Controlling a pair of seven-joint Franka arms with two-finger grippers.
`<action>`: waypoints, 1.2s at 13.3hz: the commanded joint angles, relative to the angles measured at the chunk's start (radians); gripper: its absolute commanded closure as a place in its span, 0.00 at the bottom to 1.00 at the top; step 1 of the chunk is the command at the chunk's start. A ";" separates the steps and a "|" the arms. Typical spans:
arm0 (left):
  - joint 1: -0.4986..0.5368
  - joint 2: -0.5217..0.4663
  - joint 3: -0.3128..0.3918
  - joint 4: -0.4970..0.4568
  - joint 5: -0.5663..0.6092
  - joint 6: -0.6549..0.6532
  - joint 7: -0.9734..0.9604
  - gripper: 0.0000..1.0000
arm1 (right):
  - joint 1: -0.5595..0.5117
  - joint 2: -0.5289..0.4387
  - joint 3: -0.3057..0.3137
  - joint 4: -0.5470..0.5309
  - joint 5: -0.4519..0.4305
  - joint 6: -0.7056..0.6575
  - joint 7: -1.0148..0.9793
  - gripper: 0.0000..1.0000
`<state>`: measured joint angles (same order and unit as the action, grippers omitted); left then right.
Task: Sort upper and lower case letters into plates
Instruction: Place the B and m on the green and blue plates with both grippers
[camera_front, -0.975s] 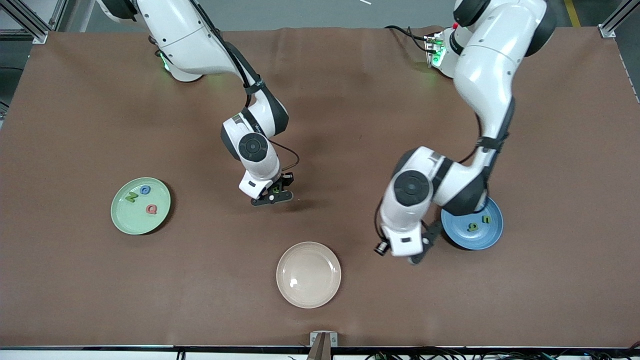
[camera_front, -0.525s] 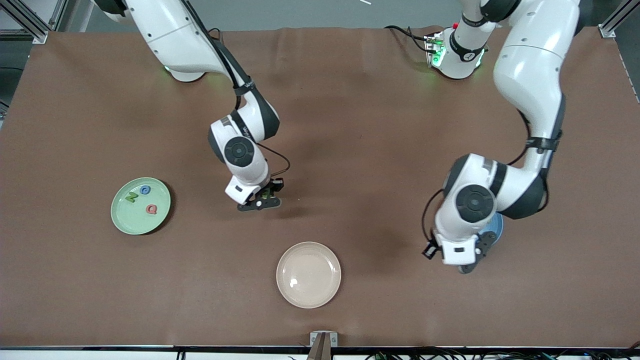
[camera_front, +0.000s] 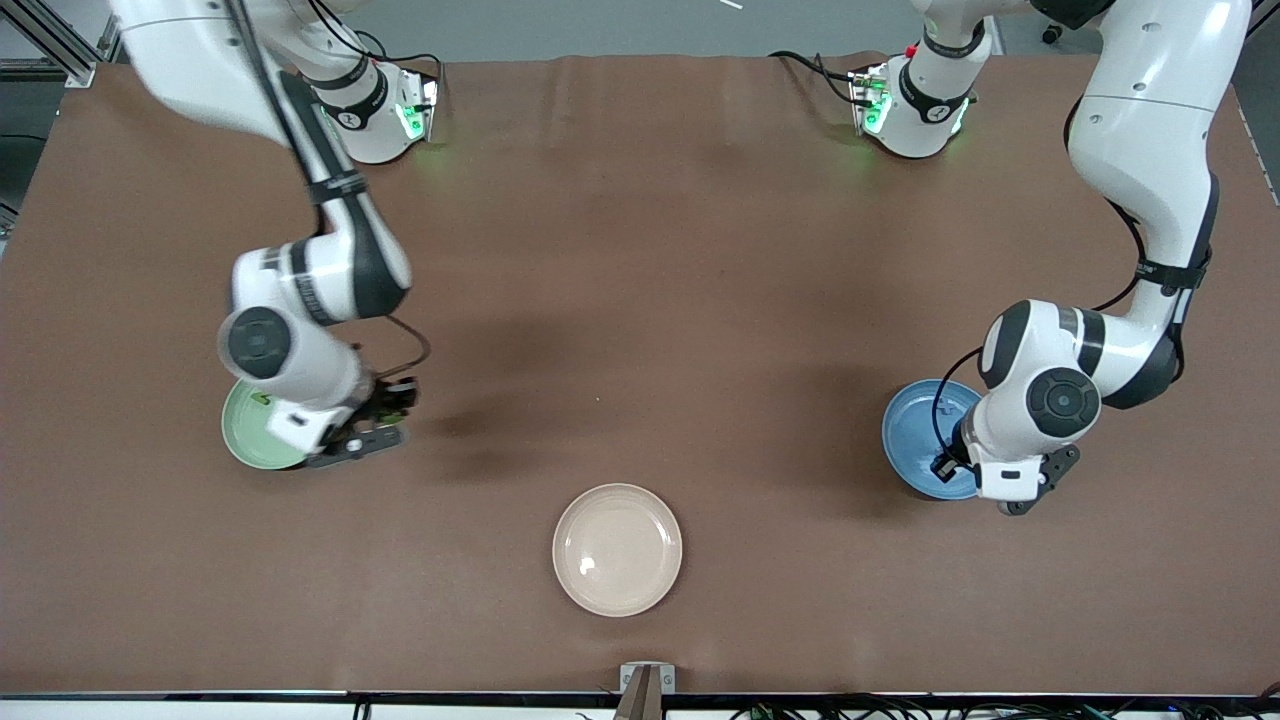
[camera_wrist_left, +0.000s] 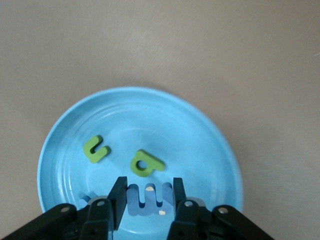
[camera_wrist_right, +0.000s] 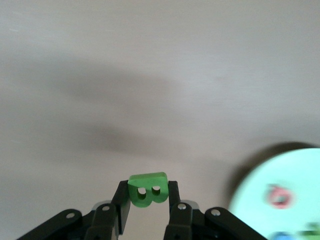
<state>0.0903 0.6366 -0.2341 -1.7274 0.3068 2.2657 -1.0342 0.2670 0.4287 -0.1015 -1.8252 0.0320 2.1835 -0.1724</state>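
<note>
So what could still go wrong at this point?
The right claw grips the green B over bare table, just short of the light green plate; released now, it would probably miss. The left claw has a blue letter between its fingers over the blue plate, near its middle.

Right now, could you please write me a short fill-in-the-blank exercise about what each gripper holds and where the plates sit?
1. The right gripper is shut on a green letter ____.
2. The left gripper hangs over the ____ plate, with a blue letter between its fingers.
3. Two ____ letters lie loose in that plate.
4. The cream plate, which holds no letters, lies ____ to the front camera than the light green plate.

Missing words: B; blue; green; nearer
</note>
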 joint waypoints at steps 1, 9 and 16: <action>0.014 -0.055 -0.016 -0.073 -0.003 0.002 0.047 0.02 | -0.136 -0.021 0.019 -0.039 -0.010 0.012 -0.192 0.86; -0.007 -0.190 -0.118 0.226 -0.014 -0.354 0.183 0.00 | -0.317 0.031 0.019 -0.163 -0.009 0.197 -0.447 0.85; 0.049 -0.351 -0.156 0.307 -0.029 -0.475 0.414 0.00 | -0.353 0.120 0.019 -0.164 -0.006 0.297 -0.504 0.50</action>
<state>0.1137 0.3632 -0.3865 -1.4110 0.3066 1.8285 -0.7156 -0.0699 0.5507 -0.1021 -1.9833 0.0318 2.4670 -0.6637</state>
